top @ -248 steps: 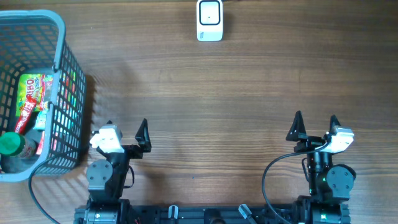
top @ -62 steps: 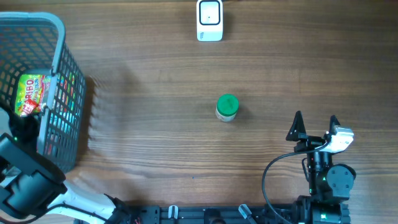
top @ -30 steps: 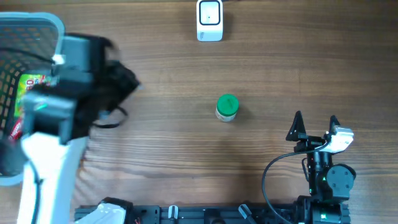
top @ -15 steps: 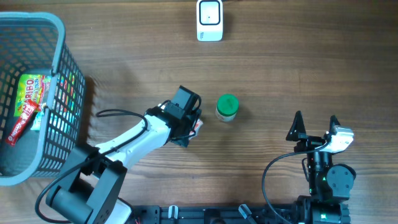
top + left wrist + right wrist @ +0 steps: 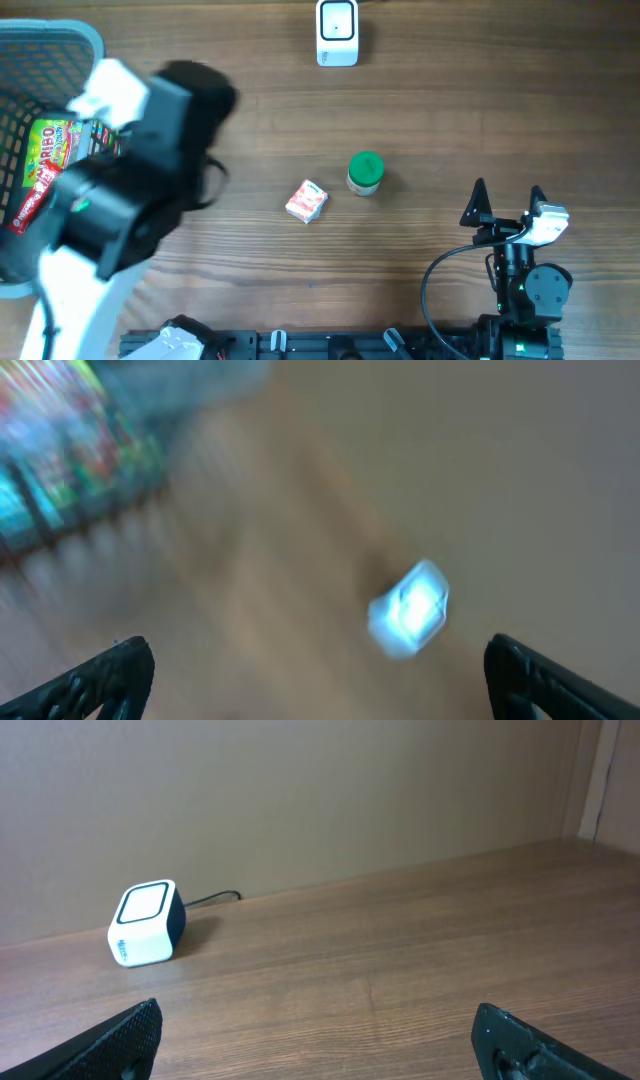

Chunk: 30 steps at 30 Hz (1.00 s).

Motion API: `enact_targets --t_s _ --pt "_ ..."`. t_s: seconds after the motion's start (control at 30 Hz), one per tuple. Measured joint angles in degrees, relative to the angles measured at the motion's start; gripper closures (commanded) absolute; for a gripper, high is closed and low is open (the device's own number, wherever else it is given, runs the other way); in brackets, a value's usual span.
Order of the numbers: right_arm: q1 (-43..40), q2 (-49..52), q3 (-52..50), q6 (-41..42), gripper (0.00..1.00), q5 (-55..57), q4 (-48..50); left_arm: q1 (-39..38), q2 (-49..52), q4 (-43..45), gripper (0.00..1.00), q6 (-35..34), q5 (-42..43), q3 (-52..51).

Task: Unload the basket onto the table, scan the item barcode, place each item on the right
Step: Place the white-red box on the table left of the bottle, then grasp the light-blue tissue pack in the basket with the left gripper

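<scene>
The left gripper (image 5: 320,672) is hanging high over the table's left side, by the grey basket (image 5: 50,28). Its jaws are standing wide apart with nothing between them, and its camera view is badly blurred. The small red-and-white box (image 5: 306,201) is lying on the wooden table (image 5: 420,110) near the middle, close to the upright green-capped bottle (image 5: 365,172) but not touching it. The barcode scanner (image 5: 337,32) is sitting at the far edge, well apart from both. The right gripper (image 5: 508,193) is resting by its base, jaws wide and gripping nothing. A Haribo packet (image 5: 45,150) is lying in the basket.
</scene>
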Motion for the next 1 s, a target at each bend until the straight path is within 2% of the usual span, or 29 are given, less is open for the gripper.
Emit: enact_targets --t_s 0.07,0.17,0.23,0.3,0.33,0.4,0.43,0.5,0.57,0.6,0.7,0.83,0.87,0.9,0.93,1.0 --pt "0.0 0.0 0.0 0.0 0.00 0.0 0.0 9.1 -2.6 1.7 0.00 0.7 -4.7 0.5" --pt "0.0 0.0 0.0 0.0 0.00 -0.1 0.0 29.5 -2.8 2.6 0.00 -0.5 -5.3 0.6" --pt "0.0 0.0 0.0 0.0 0.00 -0.1 0.0 46.4 -0.9 3.7 0.00 -1.2 0.2 0.6" --pt "0.0 0.0 0.0 0.0 0.00 -0.2 0.0 58.2 3.0 6.8 0.00 0.6 9.7 0.6" --pt "0.0 0.0 0.0 0.0 0.00 -0.2 0.0 61.7 5.3 8.1 0.00 2.9 14.5 0.6" --pt "0.0 0.0 0.0 0.0 0.00 -0.2 0.0 66.2 12.8 10.9 0.00 11.4 24.9 0.9" --pt "0.0 0.0 0.0 0.0 0.00 -0.2 0.0 67.0 21.0 11.0 0.02 17.9 32.2 0.8" --pt "0.0 0.0 0.0 0.0 0.00 -0.2 0.0 66.7 27.4 8.2 0.05 22.5 36.5 0.9" --pt "0.0 0.0 0.0 0.0 0.00 -0.2 0.0 66.4 34.5 4.7 0.04 25.0 38.2 1.0" --pt "0.0 0.0 0.0 0.0 0.00 -0.2 0.0 66.2 37.3 3.1 0.00 25.6 38.3 0.9" --pt "0.0 0.0 0.0 0.0 0.00 -0.2 0.0 65.9 39.1 2.1 0.00 26.7 36.8 -1.8" --pt "0.0 0.0 0.0 0.0 0.00 -0.2 0.0 65.5 38.9 9.4 0.00 27.7 35.8 -11.3" --pt "0.0 0.0 0.0 0.0 0.00 -0.2 0.0 65.2 39.0 10.4 0.04 27.8 35.7 -13.5" --pt "0.0 0.0 0.0 0.0 0.00 -0.2 0.0 64.9 39.0 12.2 0.15 28.0 35.7 -15.6" --pt "0.0 0.0 0.0 0.0 0.00 -0.2 0.0 64.6 39.0 13.7 0.45 28.1 35.7 -17.6" --pt "0.0 0.0 0.0 0.0 0.00 -0.2 0.0 64.5 39.0 14.6 0.78 28.3 35.7 -18.5"
